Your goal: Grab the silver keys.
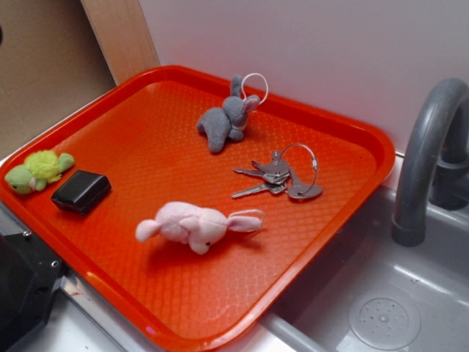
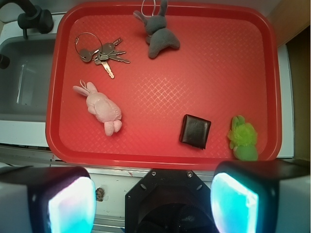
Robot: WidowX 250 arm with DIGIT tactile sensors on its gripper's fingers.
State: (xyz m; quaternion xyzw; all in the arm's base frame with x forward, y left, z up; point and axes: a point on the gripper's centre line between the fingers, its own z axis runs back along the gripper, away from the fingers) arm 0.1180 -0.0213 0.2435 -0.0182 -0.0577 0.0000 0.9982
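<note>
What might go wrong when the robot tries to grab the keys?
The silver keys lie flat on the red tray, so the open gripper may slide over them. It might hook only the thin wire ring. The pink plush bunny and grey plush bunny are close enough to bump.

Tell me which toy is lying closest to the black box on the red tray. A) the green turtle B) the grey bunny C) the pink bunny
A: the green turtle lies right beside the black box near the same tray corner, while the pink bunny and grey bunny lie farther off.
</note>
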